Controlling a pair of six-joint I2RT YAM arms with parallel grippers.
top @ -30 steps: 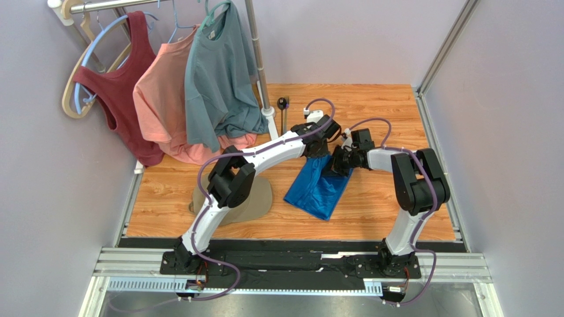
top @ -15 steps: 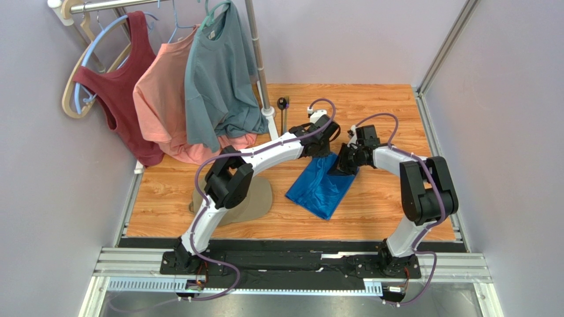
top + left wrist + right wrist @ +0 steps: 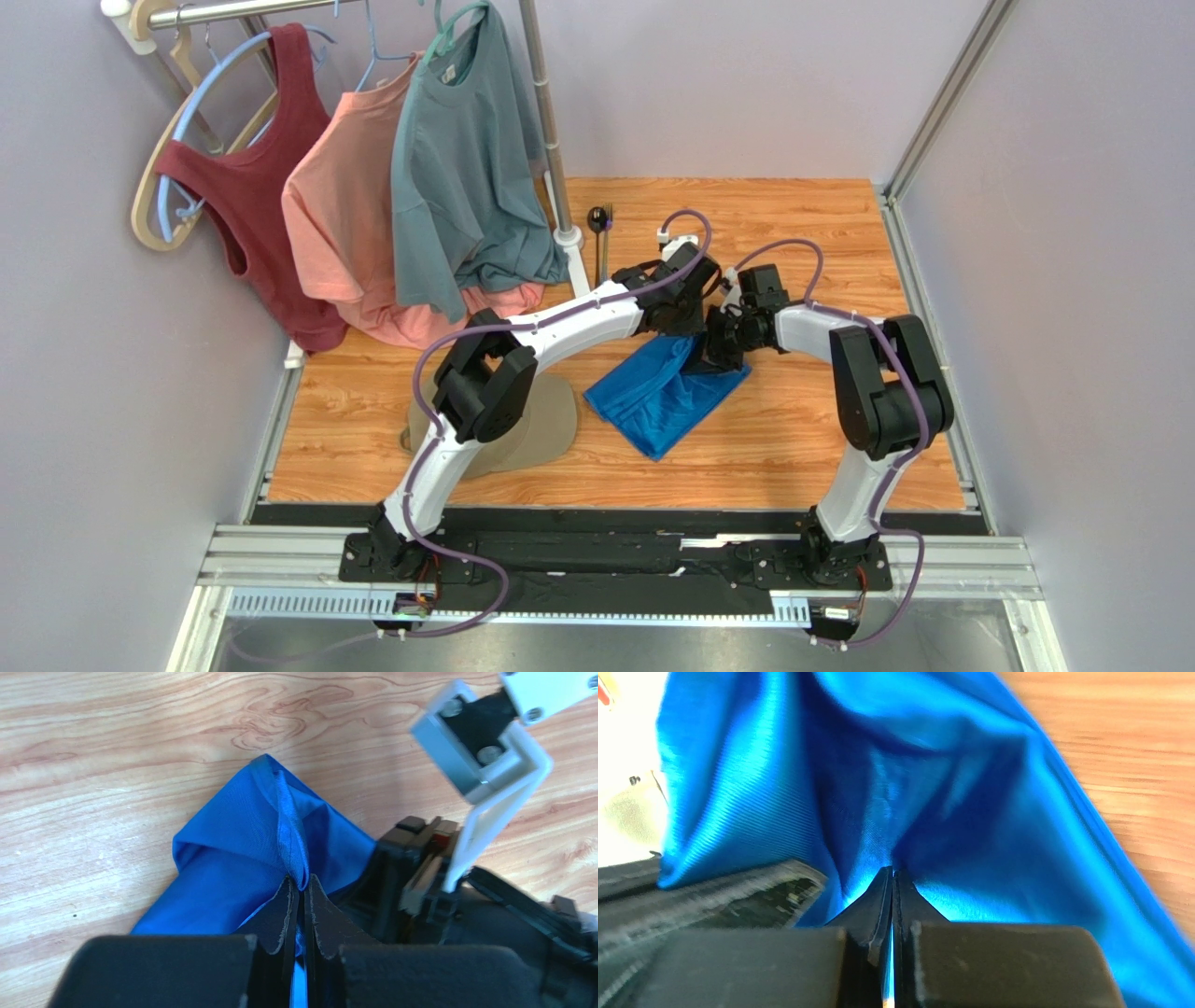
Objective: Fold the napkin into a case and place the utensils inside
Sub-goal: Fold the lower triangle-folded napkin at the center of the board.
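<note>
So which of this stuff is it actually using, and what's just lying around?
In use: blue napkin, pinched by left gripper and right gripper.
Lying about: tan cap; dark spoon, untouched; maroon tank top, pink shirt, grey-teal T-shirt, on hangers.

The left gripper [image 3: 679,322] and right gripper [image 3: 720,350] hide the far edge of the napkin [image 3: 657,399]; the left arm [image 3: 568,322] overlaps the tan cap [image 3: 554,427].

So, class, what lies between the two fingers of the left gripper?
A raised fold of the blue napkin, clamped in the shut left gripper. The left wrist view shows it plainly.
</note>
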